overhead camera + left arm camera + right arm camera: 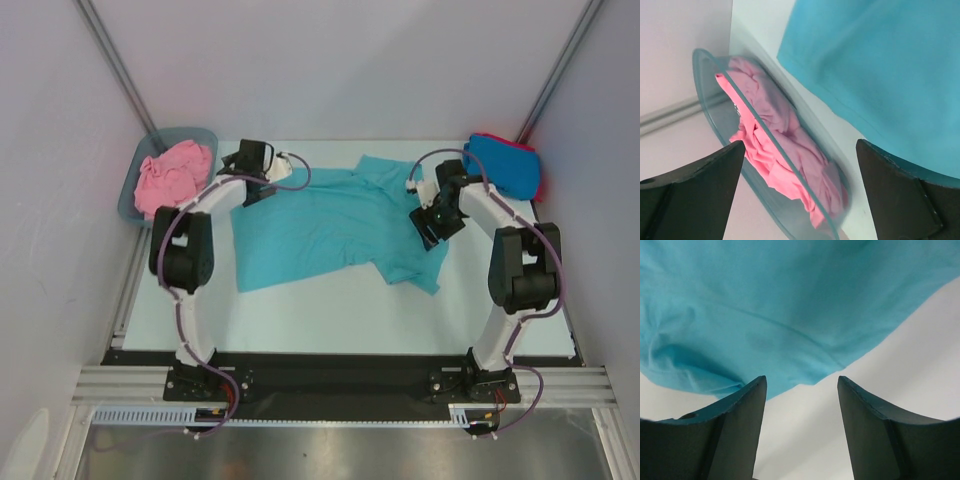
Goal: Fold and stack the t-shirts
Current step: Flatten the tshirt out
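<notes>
Four t-shirts are counted. One teal t-shirt (330, 225) is spread across the middle of the table (330, 320), creased, with one sleeve at its far right and the other turned out at the near right. One pink t-shirt (172, 175) is bunched inside the single grey-blue tub (130, 200) at the far left corner. One blue t-shirt (500, 165) is lying at the far right corner on one red t-shirt (541, 186), of which only a thin edge is seen. Two grippers are counted. The left gripper (800, 150) is held over the far left edge of the teal shirt, beside the tub, its fingers spread wide with nothing between them. The right gripper (801, 382) is held above the right end of the teal shirt, its fingers apart and no cloth pinched. The fold of the stacked pair cannot be made out. Bare table is left along the near side of the teal shirt; walls close in the left, far and right sides.
</notes>
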Robot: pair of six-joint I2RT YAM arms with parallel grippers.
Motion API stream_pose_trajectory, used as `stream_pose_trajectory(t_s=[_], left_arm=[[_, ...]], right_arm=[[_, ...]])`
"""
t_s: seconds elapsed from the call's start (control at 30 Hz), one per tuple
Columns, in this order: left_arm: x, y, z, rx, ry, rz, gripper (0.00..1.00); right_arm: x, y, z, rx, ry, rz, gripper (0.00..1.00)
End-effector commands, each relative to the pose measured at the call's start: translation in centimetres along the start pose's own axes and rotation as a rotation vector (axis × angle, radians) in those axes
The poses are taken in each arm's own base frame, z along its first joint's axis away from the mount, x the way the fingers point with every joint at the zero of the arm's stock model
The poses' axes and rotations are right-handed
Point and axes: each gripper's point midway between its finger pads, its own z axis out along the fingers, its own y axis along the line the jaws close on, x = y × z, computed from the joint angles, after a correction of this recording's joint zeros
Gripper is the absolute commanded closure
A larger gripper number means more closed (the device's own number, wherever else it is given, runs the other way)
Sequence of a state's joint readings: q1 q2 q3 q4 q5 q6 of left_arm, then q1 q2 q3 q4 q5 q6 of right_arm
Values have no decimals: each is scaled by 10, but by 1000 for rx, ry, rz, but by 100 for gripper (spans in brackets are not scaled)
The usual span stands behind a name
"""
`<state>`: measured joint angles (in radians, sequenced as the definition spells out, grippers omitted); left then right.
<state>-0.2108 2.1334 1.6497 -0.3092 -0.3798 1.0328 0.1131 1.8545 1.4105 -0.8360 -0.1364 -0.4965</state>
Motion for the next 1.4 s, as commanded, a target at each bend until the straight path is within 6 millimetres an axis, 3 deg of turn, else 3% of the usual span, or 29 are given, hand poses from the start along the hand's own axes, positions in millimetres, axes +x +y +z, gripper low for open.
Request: stream_pose_trajectory(t_s=[0.0,0.2,0.47,0.67,0.9,0.97,1.03,1.07,1.37], left_arm=[[-27,-14,-60,46,-200,41,0],[-12,-66,-98,211,-265,111,0],[17,-148,-129,439,-255,344,0],[19,-163,-150,497,-301,335,0],[28,-192,-200,706,-316,141,0],[44,-210,-200,728,-284,149,0],[51,-208,-197,662,-288,162,0],[64,-222,-196,674,-266,183,0],[99,-238,-175,536,-214,312,0]], right_arm=[[5,13,-11,35,-15,-100,36],[36,30,-5,45,58,-233,36],[30,20,-11,118,67,-381,35],[24,12,-21,150,76,-434,35],[19,14,-30,170,69,-456,35],[18,16,-30,170,67,-460,35],[15,15,-31,176,61,-462,34],[16,15,-30,180,67,-463,35],[-4,10,-35,205,34,-453,34]])
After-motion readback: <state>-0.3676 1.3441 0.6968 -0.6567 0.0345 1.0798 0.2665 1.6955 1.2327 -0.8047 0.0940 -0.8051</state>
